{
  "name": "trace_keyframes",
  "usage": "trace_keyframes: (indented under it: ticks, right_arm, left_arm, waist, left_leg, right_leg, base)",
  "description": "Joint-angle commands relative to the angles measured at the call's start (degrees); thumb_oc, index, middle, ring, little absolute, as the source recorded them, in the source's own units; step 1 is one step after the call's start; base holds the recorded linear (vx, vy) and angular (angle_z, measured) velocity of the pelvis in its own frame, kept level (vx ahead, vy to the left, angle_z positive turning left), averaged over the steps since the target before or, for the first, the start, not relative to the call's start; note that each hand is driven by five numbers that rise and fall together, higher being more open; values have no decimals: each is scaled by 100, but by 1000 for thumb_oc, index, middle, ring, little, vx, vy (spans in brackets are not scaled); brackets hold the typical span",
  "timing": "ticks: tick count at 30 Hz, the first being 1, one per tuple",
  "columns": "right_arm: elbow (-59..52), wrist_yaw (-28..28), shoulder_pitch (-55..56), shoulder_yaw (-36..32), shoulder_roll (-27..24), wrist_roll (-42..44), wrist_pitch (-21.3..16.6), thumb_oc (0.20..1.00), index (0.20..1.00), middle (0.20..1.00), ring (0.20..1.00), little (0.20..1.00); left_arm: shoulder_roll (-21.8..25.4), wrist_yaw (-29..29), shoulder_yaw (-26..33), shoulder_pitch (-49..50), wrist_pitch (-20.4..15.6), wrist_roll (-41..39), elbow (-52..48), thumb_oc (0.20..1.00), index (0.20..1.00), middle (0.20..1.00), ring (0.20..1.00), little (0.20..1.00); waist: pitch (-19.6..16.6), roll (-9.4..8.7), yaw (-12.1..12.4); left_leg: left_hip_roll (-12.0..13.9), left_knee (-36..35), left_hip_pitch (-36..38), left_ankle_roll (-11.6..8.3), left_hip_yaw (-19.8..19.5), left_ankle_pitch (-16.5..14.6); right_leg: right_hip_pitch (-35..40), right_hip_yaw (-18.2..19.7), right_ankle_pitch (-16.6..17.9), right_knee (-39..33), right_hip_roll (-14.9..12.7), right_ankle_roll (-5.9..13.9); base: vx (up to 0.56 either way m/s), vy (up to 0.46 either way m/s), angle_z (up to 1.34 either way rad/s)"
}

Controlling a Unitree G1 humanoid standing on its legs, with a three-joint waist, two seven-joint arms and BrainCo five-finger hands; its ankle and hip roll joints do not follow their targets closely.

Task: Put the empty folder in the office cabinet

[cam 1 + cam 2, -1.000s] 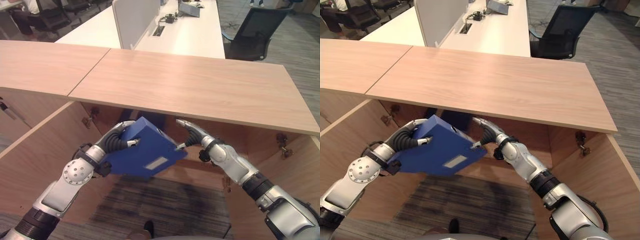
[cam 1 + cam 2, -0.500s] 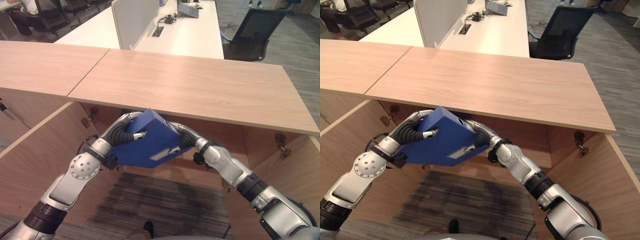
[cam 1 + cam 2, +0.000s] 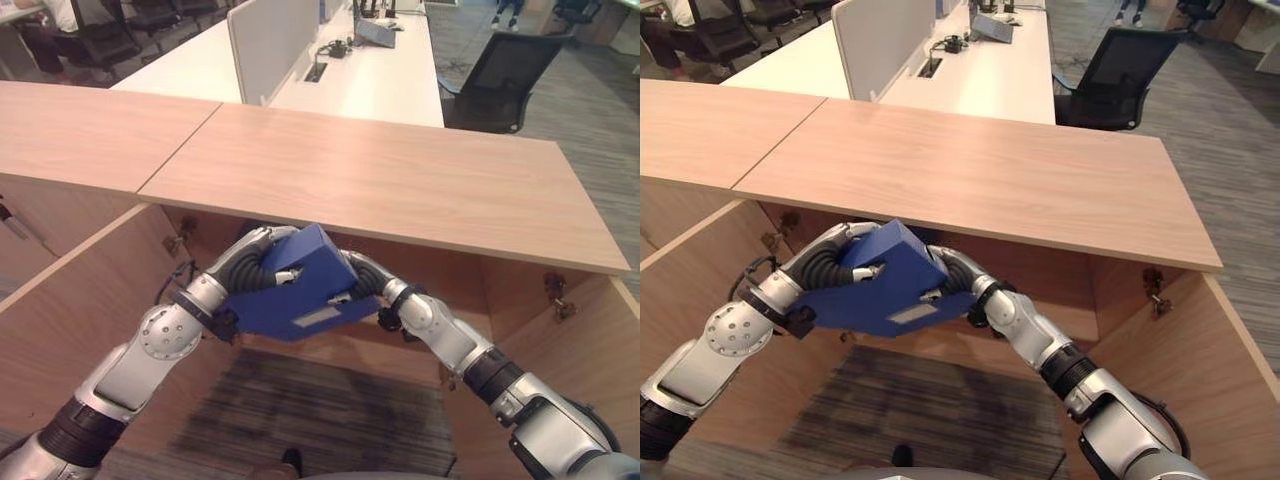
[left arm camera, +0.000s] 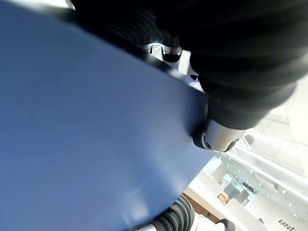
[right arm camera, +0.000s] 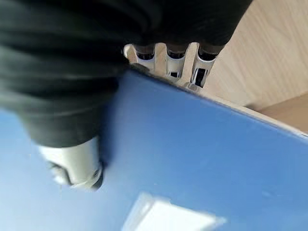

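Since a second ago, the blue folder [image 3: 295, 285] is sitting further in toward the cabinet [image 3: 380, 180], its top corner now raised in front of the front edge of the wooden top, where earlier it was hanging lower and nearer the robot. Both arms are reaching to the folder in front of that edge.

Left hand [image 3: 262, 262] is clamping the folder's 9 o'clock side: its thumb is lying across the upper face while its fingers are wrapping round behind, mostly hidden by the dark ribbed cover. Right hand [image 3: 952, 277] is grasping the 3 o'clock edge; in the right wrist view its fingers [image 5: 174, 61] are hooking over the folder's rim and the thumb is pressing on the face near the pale label [image 3: 315, 320].

Folder is tilting, its label end lower and pointing toward 5 o'clock, held in the air between the cabinet's open doors [image 3: 80, 300]. Cabinet's interior behind the folder is partly in view, its wooden panels showing.

An office chair [image 3: 505, 75] is standing at 1 o'clock beyond the cabinet.
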Motion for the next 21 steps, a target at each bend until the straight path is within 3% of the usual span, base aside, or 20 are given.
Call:
trace_keyframes:
  ticks: [1,7,11,18,19,20,21]
  right_arm:
    - [151,404,-341,719,515,273,-220,200,200,200,200,200]
    - [109,718,-196,751,553,1017,-200,200,200,200,200,200]
    - [142,1192,-39,742,635,2095,-147,200,200,200,200,200]
    - [78,1439,91,760,557,2389,-148,200,200,200,200,200]
    - [165,1472,163,716,582,2433,-130,200,200,200,200,200]
    - [209,1458,221,679,595,2456,-123,200,200,200,200,200]
    - [260,1458,275,646,615,2489,-113,200,200,200,200,200]
  left_arm:
    - [-361,234,-277,-1189,-768,-835,-882,200,200,200,200,200]
    - [-359,161,-360,-1290,-761,-776,-868,200,200,200,200,200]
    - [-438,98,-465,-1420,-792,-537,-726,200,200,200,200,200]
    - [-561,-14,-475,-1432,-786,-400,-625,200,200,200,200,200]
    - [-596,-50,-433,-1383,-768,-341,-582,322,322,322,322,322]
    - [-609,-55,-424,-1361,-755,-292,-545,376,376,376,376,376]
    - [-623,-65,-409,-1334,-738,-273,-513,539,539,539,539,539]
  waist:
    - [-235,-220,136]
    - [-238,-238,143]
    - [-242,-265,192]
    - [-255,-275,214]
    - [-260,-268,211]
    - [-256,-263,204]
    - [-253,-255,203]
  left_leg:
    - [133,11,-35,-142,-85,-691]
    - [133,11,-45,-152,-96,-676]
    - [131,11,-64,-166,-110,-656]
    - [137,11,-75,-177,-115,-648]
    - [135,11,-75,-176,-113,-650]
    - [137,11,-78,-176,-108,-648]
    - [137,11,-80,-176,-107,-646]
  right_leg:
    - [-46,-170,294,5,-585,435]
    - [-48,-176,301,5,-580,437]
    - [-40,-209,300,5,-575,439]
    - [-31,-243,308,5,-586,447]
    - [-32,-252,309,5,-590,446]
    - [-34,-256,311,5,-593,446]
    - [-35,-261,313,5,-595,446]
  base:
    - [0,0,0]
    - [0,0,0]
    - [0,0,0]
    - [0,0,0]
    - [0,0,0]
    - [0,0,0]
    - [0,0,0]
